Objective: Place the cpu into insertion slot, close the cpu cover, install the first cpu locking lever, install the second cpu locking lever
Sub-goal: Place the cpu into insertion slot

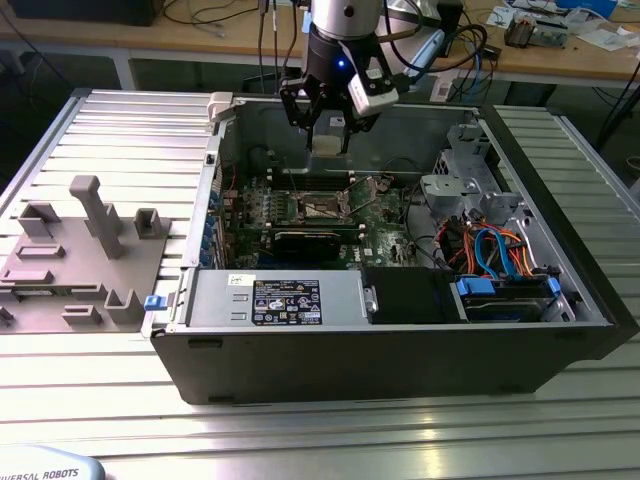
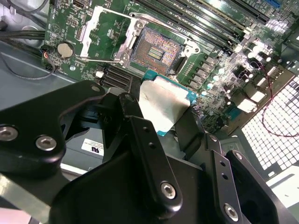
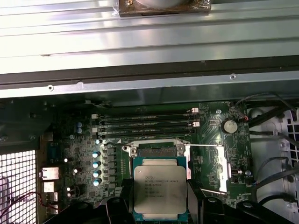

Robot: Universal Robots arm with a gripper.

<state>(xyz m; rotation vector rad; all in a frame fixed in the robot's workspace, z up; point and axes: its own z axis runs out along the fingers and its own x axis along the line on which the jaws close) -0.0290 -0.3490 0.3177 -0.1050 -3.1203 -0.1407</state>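
Exterior view: an open computer case (image 1: 400, 350) lies on a ribbed metal table (image 1: 100, 400), with the green motherboard (image 1: 380, 225) on its floor. The gripper (image 1: 328, 130) hangs above the board, roughly over the insertion slot (image 1: 320, 207).

In the second wrist view, its black fingers (image 2: 140, 126) pinch the cpu (image 2: 163, 105) by two opposite edges. The dull silver top shows and the chip is clear of the board. The cpu cover (image 2: 96, 28) stands open just beside the slot (image 2: 156, 49), whose dark contact field is bare.

In the first wrist view, the held cpu (image 3: 160, 189) hides most of the slot (image 3: 156, 150), and black gripper parts overlap two of the chip's corners. A thin rod (image 3: 203, 146) along the open cover (image 3: 223, 172) may be a locking lever, but it is too fine to tell.
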